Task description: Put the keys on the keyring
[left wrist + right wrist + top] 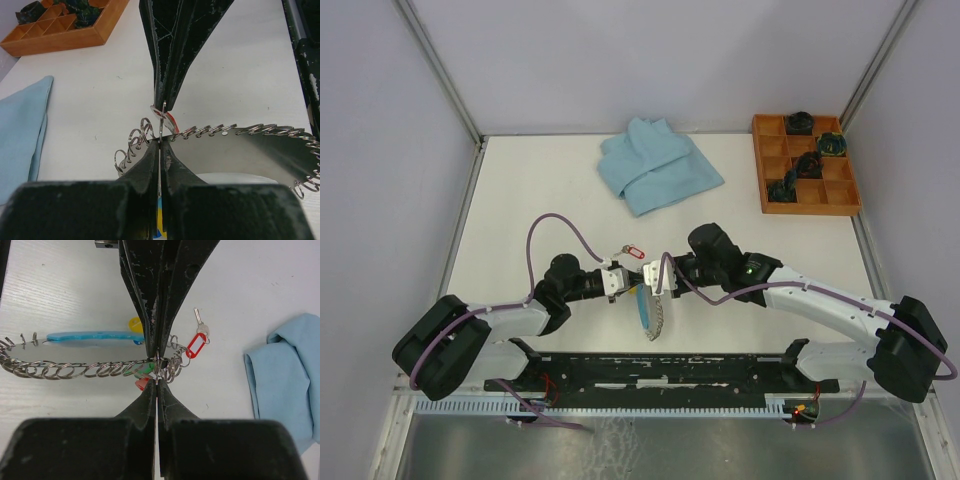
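The left hand (160, 150) and the right hand (156, 385) are meeting tip to tip, each pinching closed on the small rings at the edge of the keyring (75, 371), which is being held between the two arms over the near middle of the tabletop (250, 290). A red-tagged key (196, 346) is hanging just beside the pinch and a green tag (142, 369) is showing at the coil, so some keys are likely on already. Whether the red one is fully threaded I cannot tell; that seems to be the step in hand.

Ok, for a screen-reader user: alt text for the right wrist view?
The right gripper, from below, and the left gripper, from above, meet tip to tip, both shut on the keyring. A red-tagged key lies beside them, a blue cloth at right.
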`<state>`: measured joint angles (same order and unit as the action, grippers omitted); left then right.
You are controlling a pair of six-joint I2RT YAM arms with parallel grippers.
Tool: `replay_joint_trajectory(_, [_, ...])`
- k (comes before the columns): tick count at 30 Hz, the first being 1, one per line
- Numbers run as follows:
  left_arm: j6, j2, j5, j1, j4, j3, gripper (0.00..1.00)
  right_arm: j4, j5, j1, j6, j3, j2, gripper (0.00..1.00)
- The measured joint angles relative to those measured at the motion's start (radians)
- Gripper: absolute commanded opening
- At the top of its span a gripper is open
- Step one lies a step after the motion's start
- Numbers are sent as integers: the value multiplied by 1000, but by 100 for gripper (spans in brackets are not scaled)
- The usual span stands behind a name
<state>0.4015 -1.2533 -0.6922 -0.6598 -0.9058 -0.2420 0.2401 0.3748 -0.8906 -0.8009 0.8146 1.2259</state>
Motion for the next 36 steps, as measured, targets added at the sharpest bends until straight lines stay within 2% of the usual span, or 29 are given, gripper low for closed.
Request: replay_joint_trajectory(36, [0,0,-18,-1,0,0,3,5,-35,-13,4,0,0,1])
